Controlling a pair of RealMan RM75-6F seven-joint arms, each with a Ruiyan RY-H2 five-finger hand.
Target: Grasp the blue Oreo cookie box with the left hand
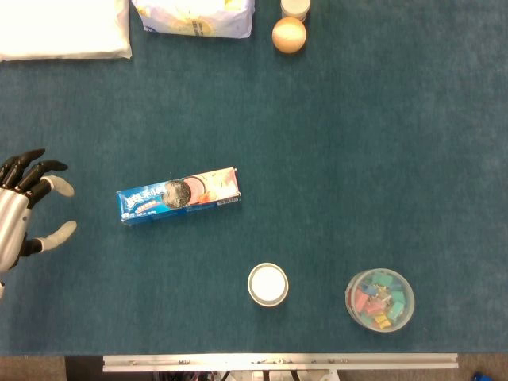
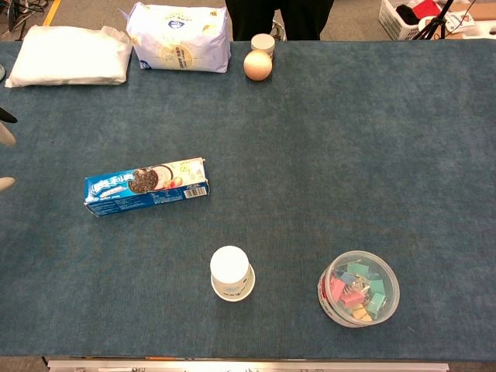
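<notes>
The blue Oreo cookie box [image 1: 179, 195] [image 2: 146, 185] lies flat on the blue table, long side running left to right, left of centre. My left hand [image 1: 24, 210] hovers at the far left edge of the head view, well to the left of the box and apart from it, fingers spread and empty. In the chest view only a few of its fingertips [image 2: 6, 138] poke in at the left edge. My right hand shows in neither view.
A white cup [image 1: 268, 284] [image 2: 232, 273] and a clear tub of coloured clips [image 1: 380, 299] [image 2: 359, 288] stand near the front edge. At the back are a white pad [image 2: 71, 56], a white bag [image 2: 180, 37], a wooden ball [image 2: 258, 65] and a small jar [image 2: 263, 42].
</notes>
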